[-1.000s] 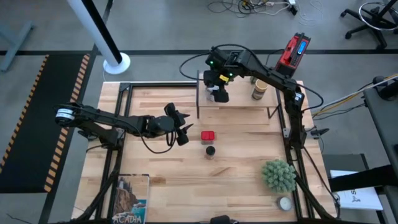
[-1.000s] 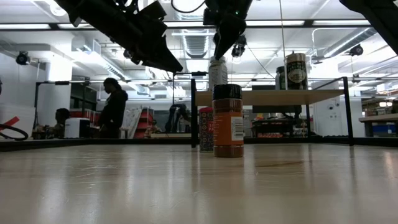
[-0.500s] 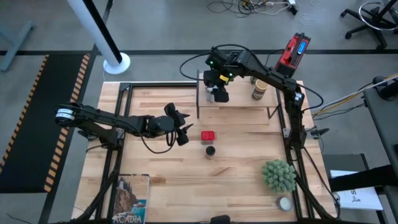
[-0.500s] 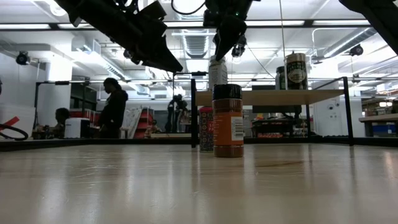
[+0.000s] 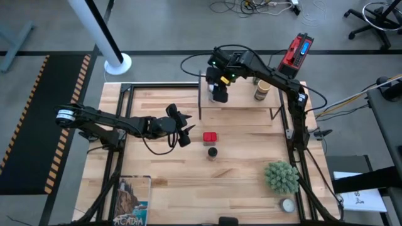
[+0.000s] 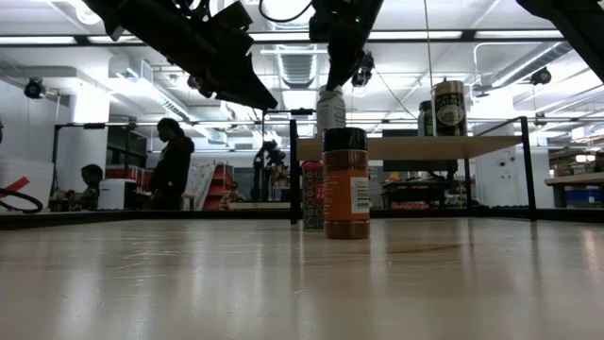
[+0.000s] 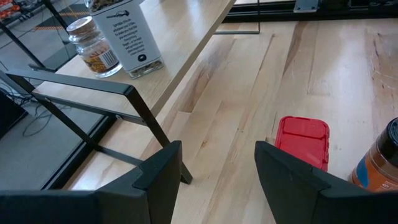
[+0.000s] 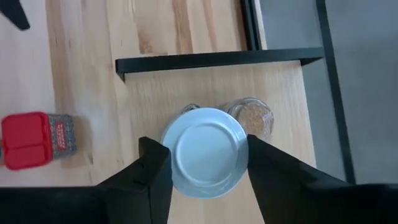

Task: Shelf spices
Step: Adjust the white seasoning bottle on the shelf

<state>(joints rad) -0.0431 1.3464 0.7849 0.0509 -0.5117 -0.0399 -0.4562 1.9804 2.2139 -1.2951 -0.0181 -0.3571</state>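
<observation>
From above, the right tool (image 5: 219, 94) hung over the shelf (image 5: 242, 105) at its left end, hiding what stood under it. A tan cylinder (image 5: 261, 91) stood near the shelf's right end. On the desk (image 5: 169, 188) in front of the shelf sat the red tin (image 5: 210, 137) with the black-lidded jar (image 5: 212, 152) just beside it. The left tool (image 5: 184, 134) waited just left of the tin.

At desk height, the black-lidded jar (image 6: 345, 184) held orange-brown powder, the red tin (image 6: 311, 195) partly hidden behind it. On the shelf (image 6: 415, 147) a white-lidded jar (image 6: 330, 111) stood under the right tool (image 6: 343, 64), and two dark-labelled containers (image 6: 449, 108) stood to the right.

The left wrist view showed the left tool (image 7: 214, 168) released, fingers spread with nothing between them, the red tin (image 7: 302, 142) ahead. On the shelf (image 7: 186, 50) stood a tall white-labelled jar (image 7: 127, 34) of dark flakes and a small jar (image 7: 93, 46) of yellowish bits.

The right wrist view looked down on the white lid (image 8: 205, 151) between the fingers (image 8: 152, 168) of the right tool (image 8: 205, 171), spread on either side; I could not tell whether they touched it. Just beside it sat a jar (image 8: 256, 119) of tan grains.

Compared with a second earlier, the right tool had turned and shifted slightly over the white-lidded jar; everything else stayed put.
</observation>
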